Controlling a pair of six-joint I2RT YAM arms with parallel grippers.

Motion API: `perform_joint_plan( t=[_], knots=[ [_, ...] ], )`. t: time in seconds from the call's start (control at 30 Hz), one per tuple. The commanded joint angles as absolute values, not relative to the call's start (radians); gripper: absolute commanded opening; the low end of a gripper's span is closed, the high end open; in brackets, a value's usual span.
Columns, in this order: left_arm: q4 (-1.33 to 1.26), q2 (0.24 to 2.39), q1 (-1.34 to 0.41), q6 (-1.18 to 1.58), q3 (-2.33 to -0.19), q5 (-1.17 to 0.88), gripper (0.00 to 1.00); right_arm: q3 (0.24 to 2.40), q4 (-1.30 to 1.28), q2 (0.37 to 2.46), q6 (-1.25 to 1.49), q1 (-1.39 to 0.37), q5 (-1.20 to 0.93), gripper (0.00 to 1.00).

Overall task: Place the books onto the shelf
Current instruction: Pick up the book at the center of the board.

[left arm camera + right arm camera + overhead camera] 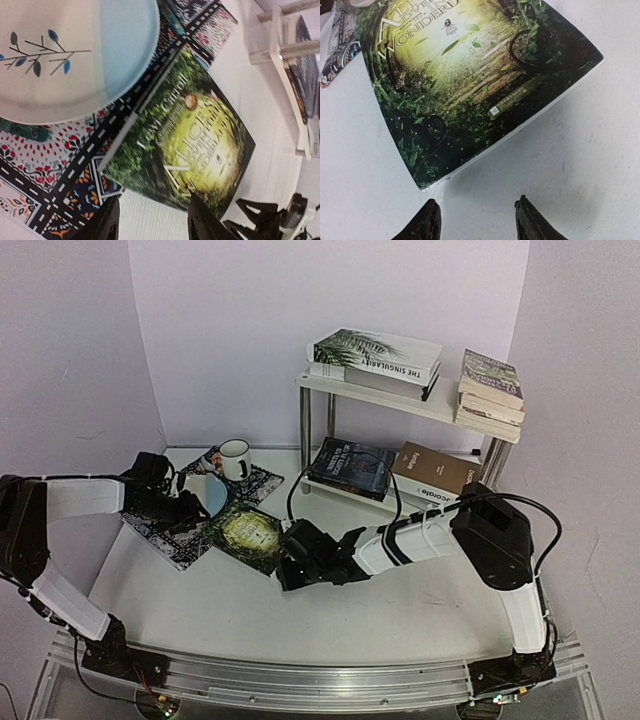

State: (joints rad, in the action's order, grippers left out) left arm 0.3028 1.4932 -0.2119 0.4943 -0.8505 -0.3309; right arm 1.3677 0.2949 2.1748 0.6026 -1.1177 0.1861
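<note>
Pale lilac walls close in a white table point(220, 610), seen from above. At the upper right of that view stands the shelf point(440, 405). Its top board carries a stack topped by the white palm-leaf book point(375, 348), with a second stack point(490, 388) at the board's right end. On the lower board lie a dark book point(350, 465) and a brown book point(435, 472).

One green book point(245, 532) lies flat on the table left of centre, cover up. Its upper left edge overlaps the patterned placemat point(165, 538). On that mat sit a plate point(205, 492) and, further back, a white mug point(234, 458).

The left arm reaches in from the left edge of the frame. In its wrist view the left fingers point(107, 225) are spread apart at the bottom of the picture, over the seam between mat and table, just beside the green book's near edge.

The right arm stretches across from the lower right. The right fingers point(427, 225) are likewise spread, hanging over bare table just below the book's corner and apart from it.
</note>
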Motion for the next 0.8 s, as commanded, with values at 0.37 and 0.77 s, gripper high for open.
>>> perform_joint_plan(
  t=[0.37,0.77],
  knots=[
    [-0.201,1.273,-0.273,0.874,-0.442,-0.586,0.77,1.47,0.143,2.135,0.317,-1.124,0.269,0.51],
    [-0.465,1.44,-0.305,0.948,-0.397,-0.546,0.75,1.503,0.126,2.141,0.319,-1.119,0.262,0.49]
  ],
)
